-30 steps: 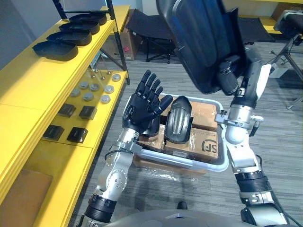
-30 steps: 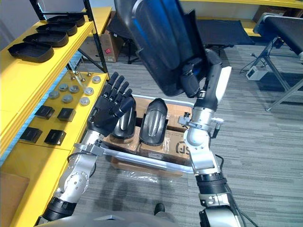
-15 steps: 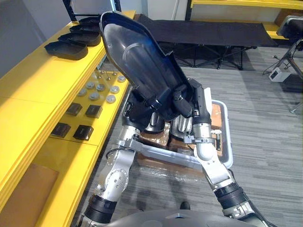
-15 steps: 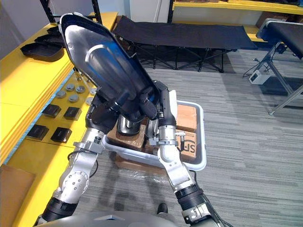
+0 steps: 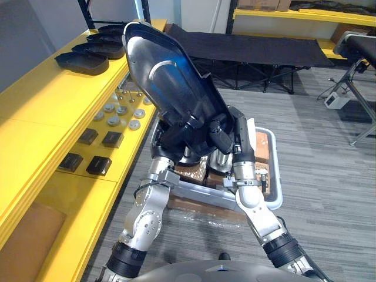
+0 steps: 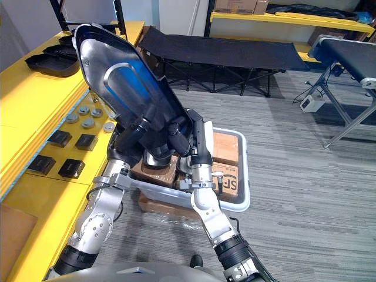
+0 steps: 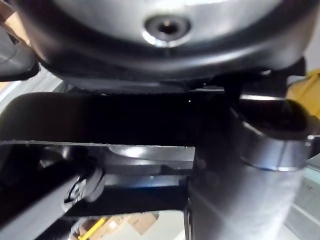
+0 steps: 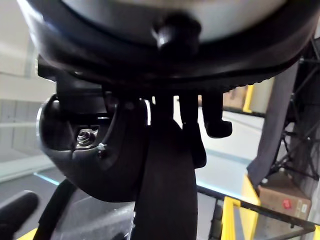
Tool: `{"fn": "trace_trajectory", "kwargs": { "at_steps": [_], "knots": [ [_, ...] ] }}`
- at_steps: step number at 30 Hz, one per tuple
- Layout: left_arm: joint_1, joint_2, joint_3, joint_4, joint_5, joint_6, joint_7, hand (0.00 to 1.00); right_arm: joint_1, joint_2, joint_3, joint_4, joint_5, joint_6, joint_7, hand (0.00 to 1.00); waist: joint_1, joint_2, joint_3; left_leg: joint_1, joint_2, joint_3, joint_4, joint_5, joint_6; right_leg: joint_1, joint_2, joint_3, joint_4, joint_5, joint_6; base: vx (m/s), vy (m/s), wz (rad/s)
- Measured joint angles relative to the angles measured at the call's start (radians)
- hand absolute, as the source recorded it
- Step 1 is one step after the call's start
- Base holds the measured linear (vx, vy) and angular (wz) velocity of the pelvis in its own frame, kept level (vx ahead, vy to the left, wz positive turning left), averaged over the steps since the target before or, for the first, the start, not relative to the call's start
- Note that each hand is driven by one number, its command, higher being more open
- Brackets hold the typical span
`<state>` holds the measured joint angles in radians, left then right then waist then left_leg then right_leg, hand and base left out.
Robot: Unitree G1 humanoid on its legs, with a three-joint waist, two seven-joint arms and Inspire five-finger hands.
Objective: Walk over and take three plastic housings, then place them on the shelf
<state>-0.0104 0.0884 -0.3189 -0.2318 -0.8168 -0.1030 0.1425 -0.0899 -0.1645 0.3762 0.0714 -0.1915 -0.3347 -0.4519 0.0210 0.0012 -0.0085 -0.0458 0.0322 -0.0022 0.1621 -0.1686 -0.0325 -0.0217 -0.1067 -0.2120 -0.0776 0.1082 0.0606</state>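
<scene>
A large black glossy plastic housing (image 5: 170,76) held high beside the yellow shelf (image 5: 41,106).
The right robot hand (image 5: 222,130) is clamped on its lower end; the left robot hand (image 6: 132,141) sits beneath, its grip I cannot tell. Gripped only at the bottom, it may tip and hit the shelved black housings (image 5: 82,59).

Long yellow shelf unit (image 5: 41,111): the upper board has a row of shallow black plastic housings (image 5: 82,61) at its far end. The lower board has a cluster of small round silver discs (image 5: 120,110) toward the far end, four black square blocks (image 5: 98,165) mid-board and a flat brown cardboard sheet (image 5: 26,247) at the near end. On the grey striped carpet floor (image 5: 329,176), a black folding cot (image 5: 264,50) stands at the back.
</scene>
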Motion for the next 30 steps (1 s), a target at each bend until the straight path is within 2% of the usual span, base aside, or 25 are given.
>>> {"fn": "trace_trajectory", "kwargs": {
  "at_steps": [9, 10, 17, 19, 21, 25, 28, 30],
  "knots": [
    [0.000, -0.002, -0.009, 0.032, 0.060, -0.087, 0.098, 0.00, 0.010, -0.009, 0.062, 0.000, 0.000, -0.007, -0.014, 0.00, -0.001, -0.007, -0.020, -0.003, -0.005, 0.000, -0.008, 0.010, 0.005, -0.007, -0.006, 0.001, 0.000, 0.007, 0.000, -0.01, 0.004, -0.01],
    [0.000, -0.002, -0.008, 0.033, 0.073, -0.089, 0.101, 0.00, 0.012, -0.008, 0.065, 0.000, 0.000, -0.007, -0.014, 1.00, -0.001, -0.008, -0.020, -0.005, -0.005, 0.001, -0.008, 0.010, 0.005, -0.008, -0.006, 0.001, 0.000, 0.008, 0.001, -0.04, 0.004, -0.01],
    [0.001, 0.000, -0.008, 0.033, 0.177, -0.090, 0.122, 0.00, 0.052, -0.003, 0.074, -0.009, 0.004, -0.022, 0.004, 1.00, 0.000, -0.011, -0.022, -0.013, -0.005, 0.008, -0.007, 0.013, 0.004, -0.019, -0.006, 0.009, 0.000, 0.011, 0.001, -0.01, 0.001, -0.02],
    [0.001, -0.001, -0.007, 0.033, 0.213, -0.090, 0.137, 0.00, 0.062, 0.008, 0.074, -0.009, 0.005, -0.022, 0.004, 1.00, 0.000, -0.012, -0.023, -0.014, -0.005, 0.009, -0.008, 0.013, 0.004, -0.022, -0.006, 0.013, 0.000, 0.012, 0.001, -0.01, 0.003, -0.06],
    [0.002, -0.004, -0.003, 0.035, 0.280, -0.089, 0.183, 0.00, 0.085, 0.025, 0.087, -0.027, 0.016, -0.054, 0.005, 1.00, -0.004, -0.012, -0.023, -0.014, -0.005, 0.011, -0.008, 0.013, 0.004, -0.023, -0.006, 0.016, 0.000, 0.013, 0.001, -0.01, 0.005, -0.04],
    [0.002, -0.016, 0.021, 0.035, 0.304, -0.090, 0.212, 0.00, 0.096, 0.027, 0.107, -0.065, 0.012, -0.066, 0.011, 1.00, -0.002, -0.019, -0.027, -0.013, -0.005, 0.010, -0.008, 0.013, 0.005, -0.023, -0.006, 0.015, 0.000, 0.013, 0.001, 0.00, 0.000, 0.00],
    [0.004, -0.037, 0.029, 0.035, 0.424, -0.090, 0.274, 0.00, 0.099, 0.028, 0.105, -0.065, 0.026, -0.059, 0.038, 1.00, 0.001, -0.030, -0.035, -0.012, -0.006, 0.007, -0.008, 0.014, 0.005, -0.020, -0.007, 0.013, 0.000, 0.013, 0.001, -0.01, 0.001, 0.01],
    [0.011, -0.044, 0.058, 0.035, 0.574, -0.089, 0.345, 0.00, 0.107, 0.041, 0.102, -0.068, 0.129, -0.059, 0.106, 1.00, 0.000, -0.030, -0.035, -0.003, -0.006, 0.008, -0.009, 0.014, 0.006, -0.012, -0.008, 0.014, 0.000, 0.013, 0.001, 0.00, 0.000, 0.00]
  ]
}}
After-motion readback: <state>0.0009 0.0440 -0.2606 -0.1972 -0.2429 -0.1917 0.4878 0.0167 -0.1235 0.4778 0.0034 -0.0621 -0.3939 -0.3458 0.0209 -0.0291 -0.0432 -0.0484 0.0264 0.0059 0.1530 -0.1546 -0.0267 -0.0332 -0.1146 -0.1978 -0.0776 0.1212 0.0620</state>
